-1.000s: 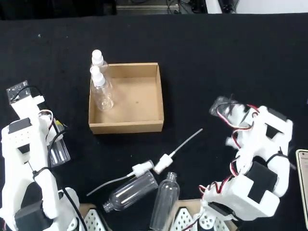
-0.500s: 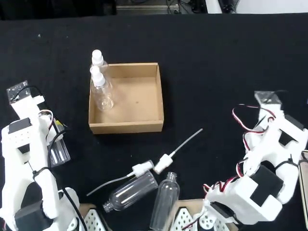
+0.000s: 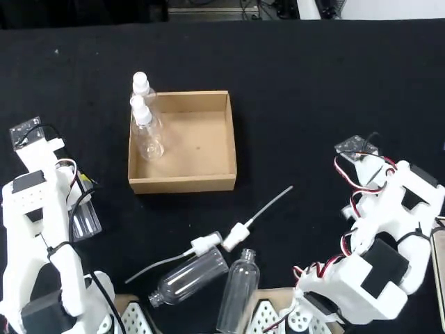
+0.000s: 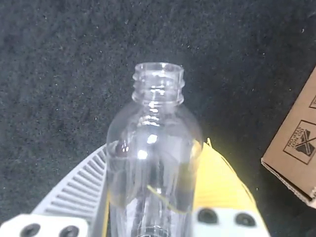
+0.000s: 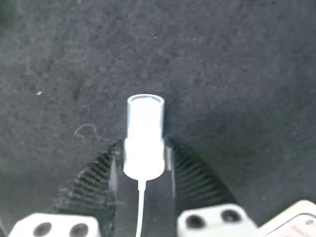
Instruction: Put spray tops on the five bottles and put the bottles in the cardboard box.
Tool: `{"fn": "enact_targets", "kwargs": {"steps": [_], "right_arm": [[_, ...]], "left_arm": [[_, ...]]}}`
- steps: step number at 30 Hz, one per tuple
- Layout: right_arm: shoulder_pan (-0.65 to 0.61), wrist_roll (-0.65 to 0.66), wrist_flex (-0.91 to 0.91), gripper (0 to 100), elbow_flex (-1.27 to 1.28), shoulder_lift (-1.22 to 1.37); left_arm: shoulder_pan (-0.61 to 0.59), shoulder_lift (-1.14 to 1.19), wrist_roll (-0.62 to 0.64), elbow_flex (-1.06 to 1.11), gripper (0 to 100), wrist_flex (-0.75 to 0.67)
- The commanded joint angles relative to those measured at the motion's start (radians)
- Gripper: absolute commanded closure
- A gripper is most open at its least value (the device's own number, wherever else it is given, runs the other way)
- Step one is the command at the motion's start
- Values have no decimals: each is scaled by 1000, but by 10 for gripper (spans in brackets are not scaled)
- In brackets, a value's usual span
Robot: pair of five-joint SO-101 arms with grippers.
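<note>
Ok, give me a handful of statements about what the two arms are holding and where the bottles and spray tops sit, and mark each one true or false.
1. The left fingers grip a bottle with no spray top. True.
2. The right fingers are shut on nothing. False: they grip a spray top.
3. Two capped bottles stand at the left wall of the cardboard box. True.
4. Three bare bottles lie in front of the box. False: two bare bottles lie there.
5. Two loose spray tops lie beside them. True.
</note>
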Motion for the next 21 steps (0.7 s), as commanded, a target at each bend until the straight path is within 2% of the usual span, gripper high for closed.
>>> {"fn": "enact_targets", "kwargs": {"steps": [1, 5, 10, 21], "right_arm": [[2, 29, 26, 966, -42, 2], [2, 29, 32, 941, -41, -22], [-2, 32, 34, 765, 1, -24], [-12, 35, -144, 909, 136, -31]], "left_arm": [[-4, -31, -2, -10, 924, -14], [-5, -31, -2, -10, 924, -14], [-5, -31, -2, -10, 924, -14], [-8, -35, -2, -10, 924, -9]]}}
